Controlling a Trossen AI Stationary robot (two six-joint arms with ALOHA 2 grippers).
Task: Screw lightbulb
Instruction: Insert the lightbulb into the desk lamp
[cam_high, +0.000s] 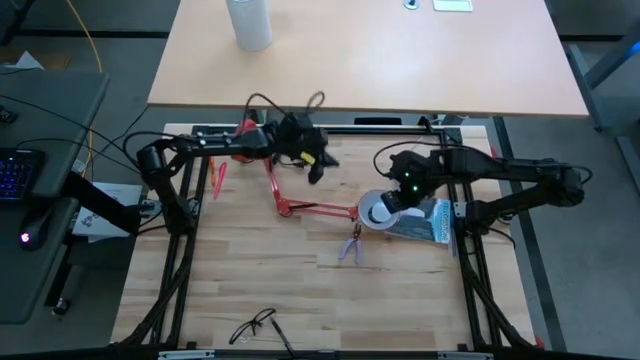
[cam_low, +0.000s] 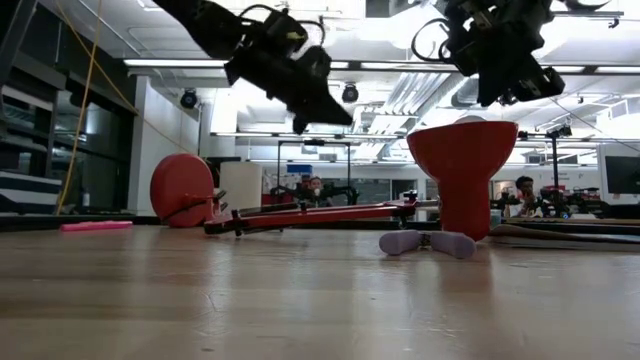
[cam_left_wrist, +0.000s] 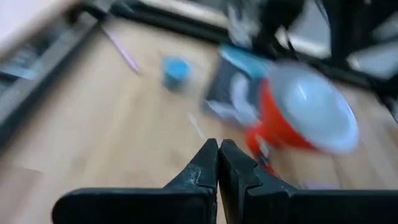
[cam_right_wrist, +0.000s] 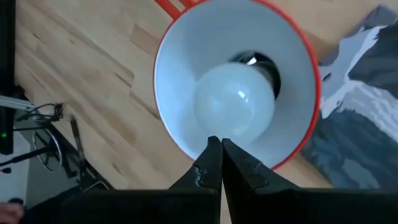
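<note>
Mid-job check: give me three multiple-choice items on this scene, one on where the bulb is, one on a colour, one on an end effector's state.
1. Where is the bulb?
A. inside the lamp shade
B. lying on the table
C. held in the left end effector

2. What colour is the outside of the shade?
A. blue
B. red
C. green

3. How do the right end effector's fingers stand?
A. wide open
B. clamped on the bulb
C. shut, holding nothing

Key: 1 A, the right wrist view shows the bulb sitting in the white-lined cone; 2 B, the low view shows a red cone; 3 C, the right wrist view shows its fingertips meeting short of the bulb.
</note>
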